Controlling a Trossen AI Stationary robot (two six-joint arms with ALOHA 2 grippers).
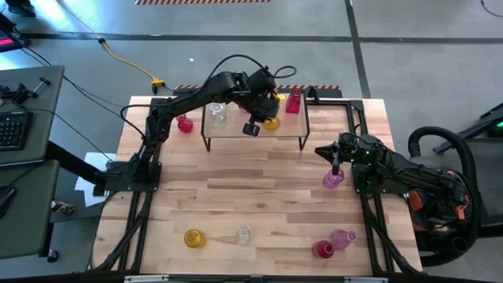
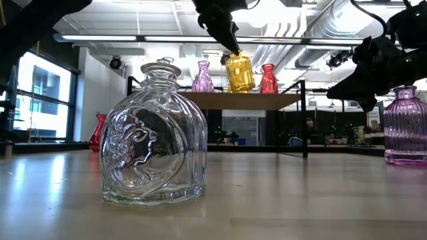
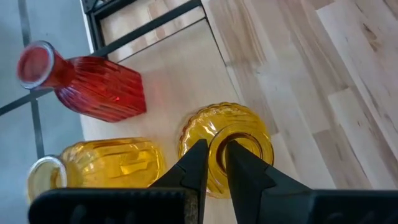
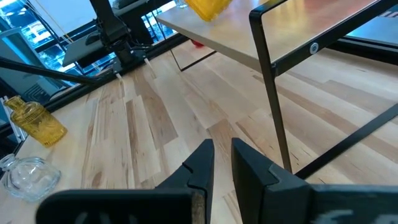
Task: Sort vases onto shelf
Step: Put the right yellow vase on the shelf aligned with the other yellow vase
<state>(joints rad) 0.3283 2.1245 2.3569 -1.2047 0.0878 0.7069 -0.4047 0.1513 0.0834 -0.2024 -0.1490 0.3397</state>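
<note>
we see the left gripper [image 3: 214, 163] pinching the rim of an upright amber vase [image 3: 227, 146] on the shelf [image 1: 236, 134], neck pointing up.

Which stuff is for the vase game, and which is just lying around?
For the job: shelf, yellow vase held by left pincer, purple vase beside waiting right pincer, clear vase.
Lying about: keyboard, yellow cable, black hose.

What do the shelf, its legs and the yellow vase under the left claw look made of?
Shelf: pale wood board, matte, faint grain. Legs: thin black metal rod, probably painted. Yellow vase: translucent ribbed glass, glossy; light passes through. The left claw straddles its rim.
</note>
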